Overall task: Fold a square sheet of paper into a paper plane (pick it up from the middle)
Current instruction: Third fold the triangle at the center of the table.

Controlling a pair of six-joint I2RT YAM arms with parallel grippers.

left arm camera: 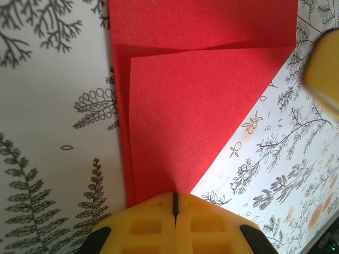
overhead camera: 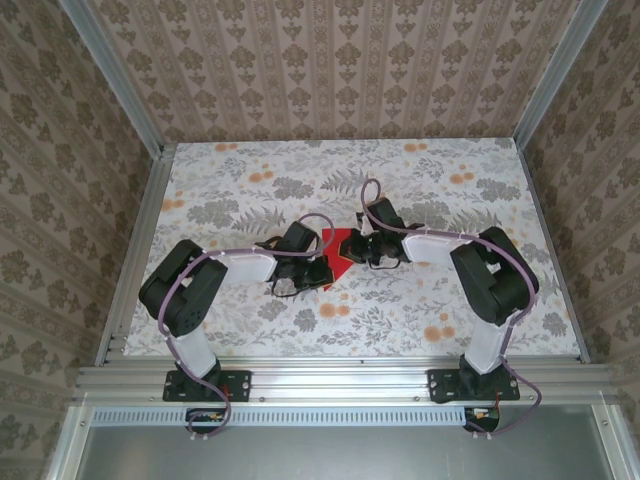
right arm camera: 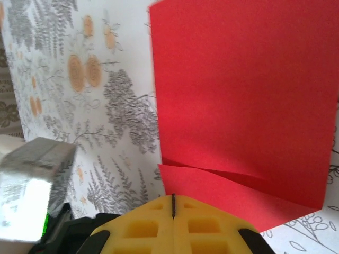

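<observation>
Where the paper lies: we find the red sheet of paper (overhead camera: pixel 338 252) flat on the flowered table (overhead camera: pixel 450 310), about the middle of it, between the two wrists.
Paper's shape: partly folded, not a plain square. From the left wrist we see a red band across the far part. Over it lies a flap whose slanted right edge runs down to a point at the fingertips. Two layer edges run side by side along the left.
Paper from the right wrist: a broad flat red field. Close to the fingertips there is a shallow line where one layer overlaps another, ending in a sharp corner at the right.
Left gripper (left arm camera: pixel 174 200): its yellow fingers (left arm camera: pixel 145 225) are pressed together with just a thin dark seam between them. They sit at the paper's pointed end, on the sheet's left, near side from above.
Right gripper (right arm camera: pixel 173 201): the fingers are pressed together in the same way, with the same thin seam. They sit at the sheet's edge, on its right side from above.
Hold on the paper: red runs right up to both pairs of tips. We cannot tell whether it is nipped in the seams or merely lies under them.
Arms: both bend inward from their bases at the near edge. The wrists are close over the sheet but apart.
Surroundings: patterned wallpaper walls (overhead camera: pixel 330 70) stand at left, far and right. An aluminium rail (overhead camera: pixel 340 378) runs along the near edge.
</observation>
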